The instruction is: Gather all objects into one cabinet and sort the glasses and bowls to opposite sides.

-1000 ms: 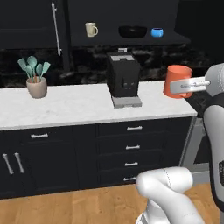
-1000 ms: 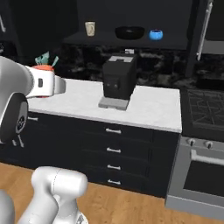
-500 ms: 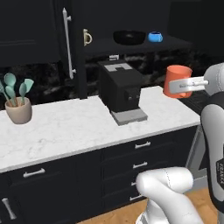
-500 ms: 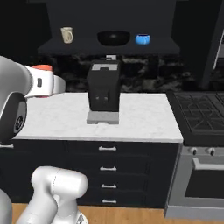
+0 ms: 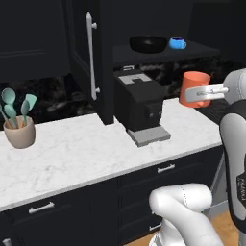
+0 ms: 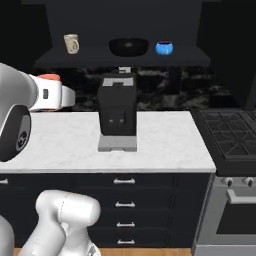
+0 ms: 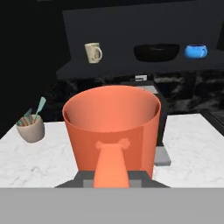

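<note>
Dark kitchen, white marble tabletop (image 5: 86,144). Claw (image 5: 204,93) clamps orange mug (image 5: 194,88) by handle (upright); raise level to shelf (image 6: 125,60), beside cream mug (image 6: 71,43).

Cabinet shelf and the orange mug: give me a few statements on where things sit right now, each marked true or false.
1. The orange handled mug is held in the gripper. True.
2. The wide glossy black bowl sits between the cream mug and the bright blue mug on the dark cabinet shelf. True.
3. The blue mug stands on the white marble counter. False: it is on the shelf.
4. The black coffee machine holds the cream mug. False: that mug is on the shelf.
</note>
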Tool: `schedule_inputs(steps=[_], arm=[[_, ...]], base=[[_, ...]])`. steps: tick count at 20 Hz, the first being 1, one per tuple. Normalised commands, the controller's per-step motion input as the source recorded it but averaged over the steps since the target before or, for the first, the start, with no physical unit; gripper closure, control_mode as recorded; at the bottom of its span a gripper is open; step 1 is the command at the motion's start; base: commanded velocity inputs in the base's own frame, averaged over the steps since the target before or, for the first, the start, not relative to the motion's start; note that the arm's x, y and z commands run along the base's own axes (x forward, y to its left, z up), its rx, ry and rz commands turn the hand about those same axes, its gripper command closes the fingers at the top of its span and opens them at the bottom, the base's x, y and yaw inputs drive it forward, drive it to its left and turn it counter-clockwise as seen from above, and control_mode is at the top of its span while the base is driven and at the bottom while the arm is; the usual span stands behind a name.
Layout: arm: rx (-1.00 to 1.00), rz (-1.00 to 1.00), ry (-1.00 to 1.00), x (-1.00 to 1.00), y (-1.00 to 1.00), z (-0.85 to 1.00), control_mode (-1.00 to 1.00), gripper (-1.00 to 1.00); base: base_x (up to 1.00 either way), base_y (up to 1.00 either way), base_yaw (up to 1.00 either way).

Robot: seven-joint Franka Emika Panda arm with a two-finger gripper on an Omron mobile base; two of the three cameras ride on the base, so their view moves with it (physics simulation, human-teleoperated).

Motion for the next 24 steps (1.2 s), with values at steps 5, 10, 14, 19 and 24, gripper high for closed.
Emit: schedule_inputs(steps=[5, 10, 14, 19, 24], arm=[[0.00, 0.00, 0.00, 0.00, 0.00, 0.00, 1.00, 1.00], [0.00, 0.00, 0.00, 0.00, 0.00, 0.00, 1.00, 1.00], [0.00, 0.00, 0.00, 0.00, 0.00, 0.00, 1.00, 1.00], [0.00, 0.00, 0.00, 0.00, 0.00, 0.00, 1.00, 1.00], [0.00, 0.00, 0.00, 0.00, 0.00, 0.00, 1.00, 1.00]], base=[[0.14, 0.00, 0.34], [0.46, 0.00, 0.32], [0.53, -0.13, 0.14], [0.51, -0.26, 0.03], [0.17, -0.37, 0.00]])
